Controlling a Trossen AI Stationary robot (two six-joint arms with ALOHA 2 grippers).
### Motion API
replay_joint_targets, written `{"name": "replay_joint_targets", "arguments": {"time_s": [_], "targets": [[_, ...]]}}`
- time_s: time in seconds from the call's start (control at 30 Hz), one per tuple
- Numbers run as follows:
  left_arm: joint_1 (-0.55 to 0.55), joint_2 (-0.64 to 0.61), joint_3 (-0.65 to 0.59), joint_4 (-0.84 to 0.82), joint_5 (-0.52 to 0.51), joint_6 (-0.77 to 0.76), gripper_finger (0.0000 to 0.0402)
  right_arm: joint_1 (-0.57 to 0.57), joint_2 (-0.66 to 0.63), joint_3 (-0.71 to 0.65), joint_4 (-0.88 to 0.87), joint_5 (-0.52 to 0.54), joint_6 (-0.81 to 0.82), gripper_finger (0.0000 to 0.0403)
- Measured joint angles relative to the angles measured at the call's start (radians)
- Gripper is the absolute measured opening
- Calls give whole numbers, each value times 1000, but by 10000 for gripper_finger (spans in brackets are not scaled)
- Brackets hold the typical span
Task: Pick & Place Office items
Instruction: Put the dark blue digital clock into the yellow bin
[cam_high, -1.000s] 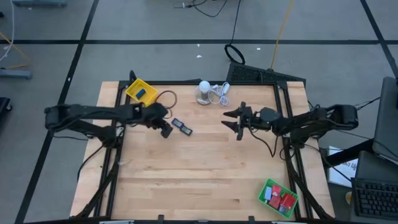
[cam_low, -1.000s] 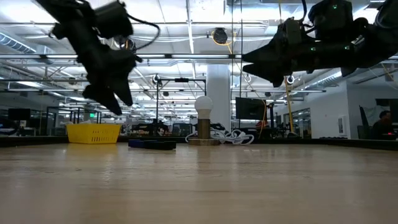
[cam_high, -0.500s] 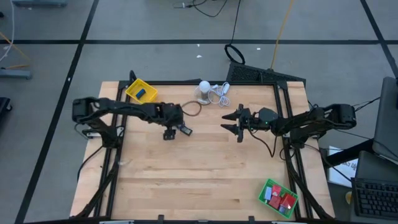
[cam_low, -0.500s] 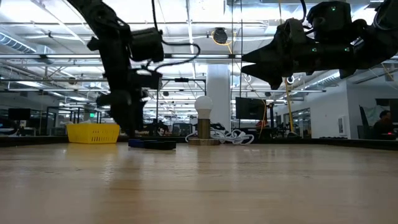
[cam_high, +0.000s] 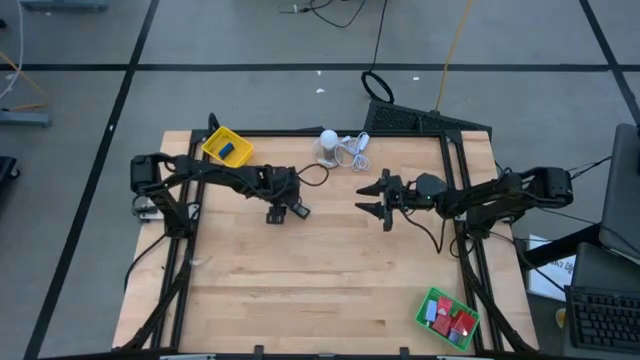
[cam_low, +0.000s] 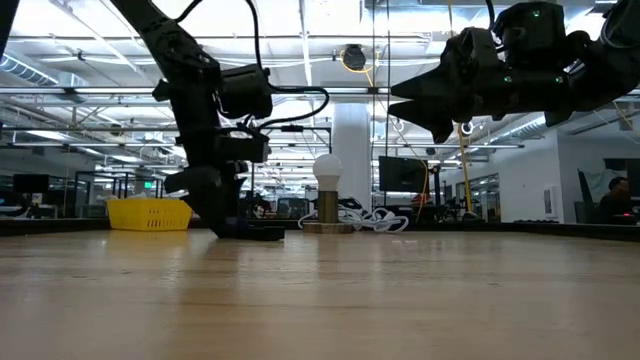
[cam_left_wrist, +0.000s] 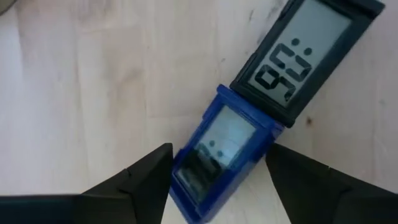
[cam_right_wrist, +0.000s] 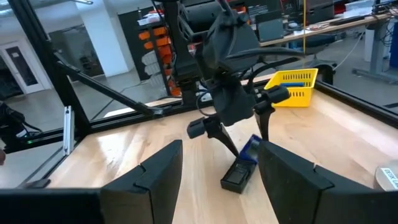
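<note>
A small flat device, one half dark with a grey display (cam_left_wrist: 305, 59) and one half blue (cam_left_wrist: 217, 155), lies flat on the wood (cam_high: 296, 209) (cam_low: 262, 234) (cam_right_wrist: 241, 168). My left gripper (cam_high: 280, 213) (cam_low: 228, 228) (cam_left_wrist: 216, 152) is open, pointing down at table height, with one finger on each side of the blue half. My right gripper (cam_high: 375, 198) (cam_low: 400, 100) is open and hangs above the table to the device's right. One blue block (cam_high: 228, 150) sits in the yellow tray (cam_high: 213, 143). Red and other pieces (cam_high: 455, 322) lie in the green tray (cam_high: 430, 300). My left gripper comes at the device's blue half (cam_left_wrist: 193, 177) from above, pointing down, with its fingers (cam_left_wrist: 146, 168) across the device's narrow width. They stand very close to both long edges, and I cannot tell whether they touch it. The device lies flat on the table.
A white round object with coiled white cable (cam_high: 332, 148) (cam_low: 326, 195) stands near the far edge. The yellow tray is at the far left corner, the green tray at the near right corner. Bare wood (cam_high: 300, 280) fills the middle and near side.
My left gripper has moved toward the table's right and down from well above the table. Its open fingers now stand at table height on either side of the device's blue half. The device has not moved.
</note>
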Motion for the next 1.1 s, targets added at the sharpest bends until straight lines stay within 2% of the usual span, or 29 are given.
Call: {"name": "replay_joint_targets", "arguments": {"time_s": [0.13, 0.5, 0.63, 0.83, 0.93, 1.1], "targets": [[13, 4, 0, 7, 57, 36, 238, 0, 0, 0, 0, 0, 0, 196], [35, 12, 0, 20, 78, -33, 137, 0, 0, 0, 0, 0, 3, 196], [35, 9, -1, 34, 50, -85, 140, 0, 0, 0, 0, 0, 3, 196], [35, -54, -5, 18, -78, -204, 144, 0, 0, 0, 0, 0, 3, 196], [35, -115, -4, -9, -67, -259, 134, 0, 0, 0, -1, 0, 3, 196], [37, -244, -5, -26, -66, -313, 140, 0, 0, 0, -8, 0, 3, 196]]}}
